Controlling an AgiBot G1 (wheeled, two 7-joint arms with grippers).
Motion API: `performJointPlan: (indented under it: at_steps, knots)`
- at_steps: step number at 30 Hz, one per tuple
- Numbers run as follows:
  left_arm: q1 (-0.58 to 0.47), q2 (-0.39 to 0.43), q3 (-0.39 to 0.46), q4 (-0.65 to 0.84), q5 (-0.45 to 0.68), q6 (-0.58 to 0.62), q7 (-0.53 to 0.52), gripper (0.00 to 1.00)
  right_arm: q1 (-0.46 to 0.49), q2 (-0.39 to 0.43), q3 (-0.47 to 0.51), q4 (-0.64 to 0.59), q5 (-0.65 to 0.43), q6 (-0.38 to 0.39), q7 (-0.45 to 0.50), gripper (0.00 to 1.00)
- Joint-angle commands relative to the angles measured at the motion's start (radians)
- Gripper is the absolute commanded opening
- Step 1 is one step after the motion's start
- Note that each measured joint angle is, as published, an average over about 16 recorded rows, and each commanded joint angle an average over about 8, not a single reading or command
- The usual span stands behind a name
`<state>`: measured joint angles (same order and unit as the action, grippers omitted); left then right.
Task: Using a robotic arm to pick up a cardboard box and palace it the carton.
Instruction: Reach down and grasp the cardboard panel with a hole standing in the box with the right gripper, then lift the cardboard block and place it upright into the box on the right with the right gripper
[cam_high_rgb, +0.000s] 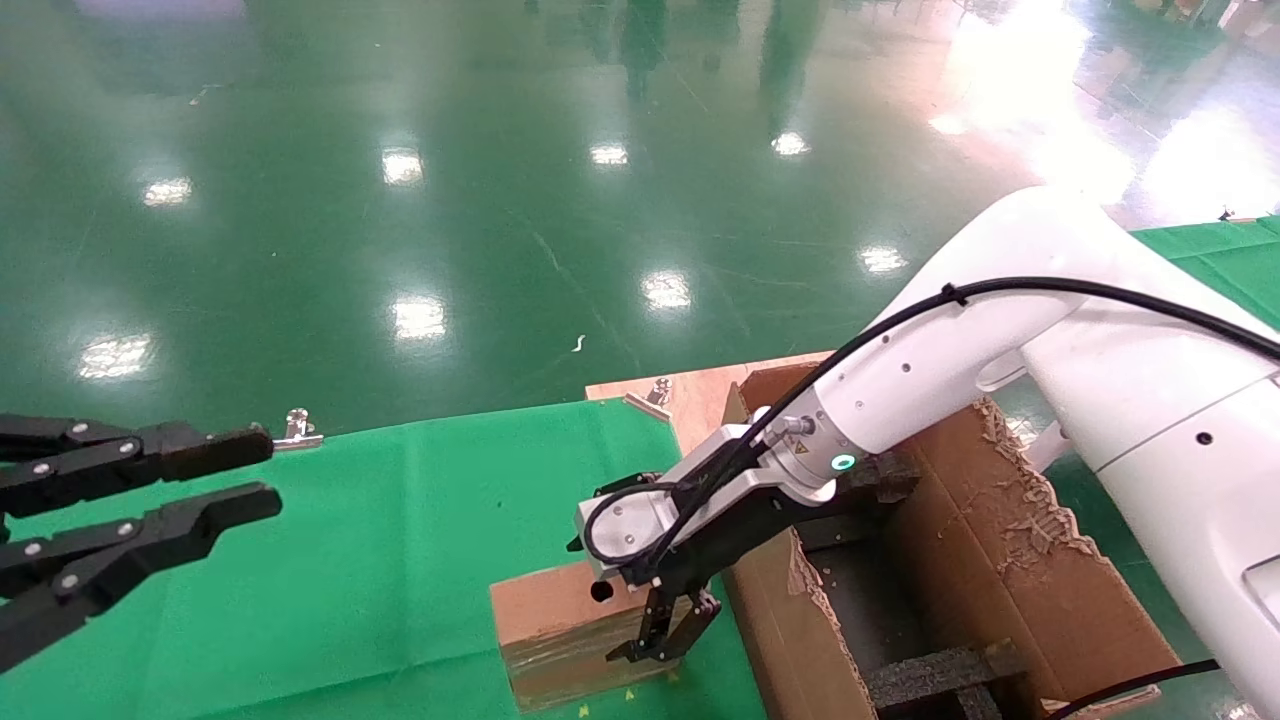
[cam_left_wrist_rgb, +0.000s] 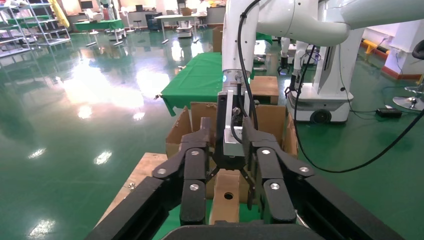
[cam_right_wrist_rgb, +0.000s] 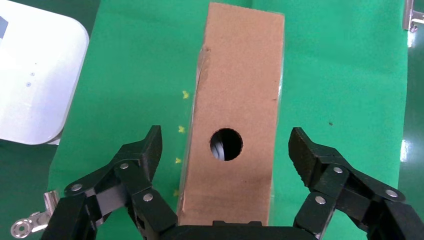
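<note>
The small cardboard box (cam_high_rgb: 545, 612) lies on the green cloth, round hole on its top face, clear tape on its side. My right gripper (cam_high_rgb: 665, 635), on the white robotic arm (cam_high_rgb: 930, 370), hangs open just above the box's end nearest the carton. In the right wrist view the box (cam_right_wrist_rgb: 235, 90) lies lengthwise between the spread fingers (cam_right_wrist_rgb: 149, 150), untouched. The large carton (cam_high_rgb: 1010, 560) with ragged flaps and black foam dividers (cam_high_rgb: 930, 675) stands right beside the box. My left gripper (cam_high_rgb: 215, 480) is nearly closed and empty, hovering at the far left. Its own view shows the box (cam_left_wrist_rgb: 225, 200) and carton (cam_left_wrist_rgb: 200, 117).
The green cloth table (cam_high_rgb: 400, 530) ends at a far edge with metal clamps (cam_high_rgb: 298, 428). A bare wooden board (cam_high_rgb: 700, 395) lies behind the carton. Shiny green floor lies beyond. Another white robot base (cam_left_wrist_rgb: 325, 95) stands far off.
</note>
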<state>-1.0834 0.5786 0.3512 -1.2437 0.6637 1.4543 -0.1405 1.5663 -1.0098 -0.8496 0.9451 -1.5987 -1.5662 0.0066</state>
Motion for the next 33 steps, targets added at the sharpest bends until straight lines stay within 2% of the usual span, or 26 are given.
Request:
performJointPlan:
  at_steps: [1,25,33]
  knots:
    - [0.0,0.0,0.0,0.0,0.0,0.0,0.0,1.0,-0.001,0.001,0.002,0.002,0.001,0.0,0.001,0.0]
    - [0.0,0.0,0.0,0.0,0.0,0.0,0.0,1.0,-0.004,0.006,0.007,0.008,0.005,0.003,0.009,0.0]
    - [0.0,0.0,0.0,0.0,0.0,0.0,0.0,1.0,0.06,0.01,0.0,-0.016,0.024,-0.005,-0.012,0.0]
